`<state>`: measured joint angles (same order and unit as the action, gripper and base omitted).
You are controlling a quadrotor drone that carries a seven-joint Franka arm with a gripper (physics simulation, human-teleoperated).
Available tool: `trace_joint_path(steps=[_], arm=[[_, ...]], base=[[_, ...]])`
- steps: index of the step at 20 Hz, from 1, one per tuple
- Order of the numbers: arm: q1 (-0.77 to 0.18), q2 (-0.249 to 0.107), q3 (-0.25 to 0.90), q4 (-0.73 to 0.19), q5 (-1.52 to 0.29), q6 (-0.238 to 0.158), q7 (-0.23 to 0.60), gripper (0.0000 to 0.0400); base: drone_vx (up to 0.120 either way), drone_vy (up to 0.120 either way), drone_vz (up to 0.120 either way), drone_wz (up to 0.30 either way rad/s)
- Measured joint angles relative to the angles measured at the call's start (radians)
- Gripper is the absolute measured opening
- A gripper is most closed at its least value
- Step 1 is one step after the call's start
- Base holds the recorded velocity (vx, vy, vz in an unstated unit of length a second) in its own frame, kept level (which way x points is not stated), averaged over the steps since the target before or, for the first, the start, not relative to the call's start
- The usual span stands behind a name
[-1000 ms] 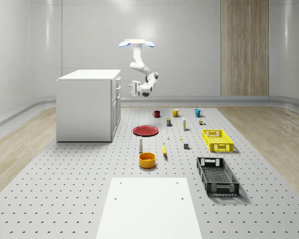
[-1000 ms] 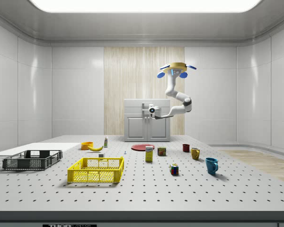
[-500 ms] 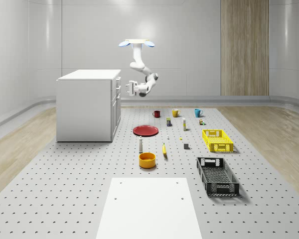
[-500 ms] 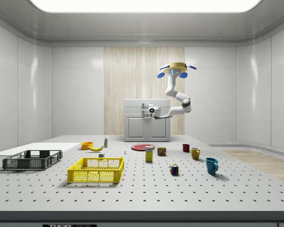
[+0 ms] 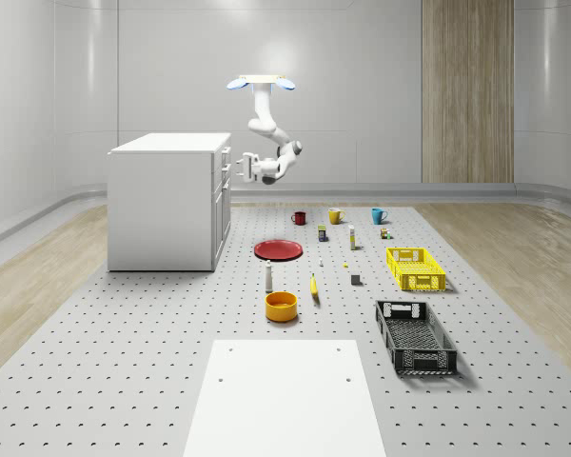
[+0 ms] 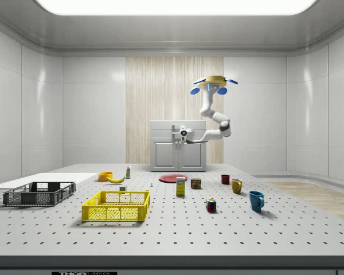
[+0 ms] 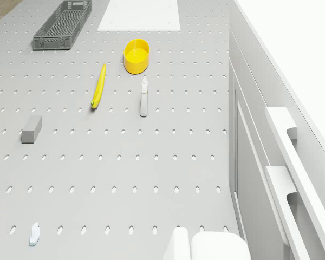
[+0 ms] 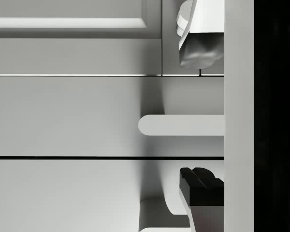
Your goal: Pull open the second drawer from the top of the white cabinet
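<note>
cabinet [image 7: 271,81]: cut by frame edge | claw [image 5: 238,168]: grip state unreadable

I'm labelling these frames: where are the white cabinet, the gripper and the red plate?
white cabinet [image 5: 162,209]: whole-scene view, its side wall.
gripper [image 5: 238,168]: whole-scene view, between fingertips, at the drawer fronts.
red plate [image 5: 279,249]: whole-scene view, its centre.

White cabinet [image 5: 167,202] upright on the table, second drawer [image 8: 67,116] seemingly closed.

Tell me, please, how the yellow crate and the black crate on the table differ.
The yellow crate is bright yellow and looks shorter; the black crate is dark and longer. In the whole-scene view the yellow crate lies farther back, level with the bottle, the black crate nearer the camera beside the white board. Both are open, slotted, rectangular and hold nothing.
</note>
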<state>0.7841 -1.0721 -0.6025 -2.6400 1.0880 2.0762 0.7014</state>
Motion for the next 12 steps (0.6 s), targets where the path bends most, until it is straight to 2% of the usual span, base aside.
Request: trace_joint_path(steps=[4, 12], arm=[[0.021, 0.032, 0.012, 0.01, 0.033, 0.02, -0.024, 0.03], [0.069, 0.126, -0.012, 0.069, 0.071, 0.022, -0.074, 0.03]], base=[[0.0, 0.0, 0.0, 0.0], [0.0, 0.0, 0.0, 0.0]])
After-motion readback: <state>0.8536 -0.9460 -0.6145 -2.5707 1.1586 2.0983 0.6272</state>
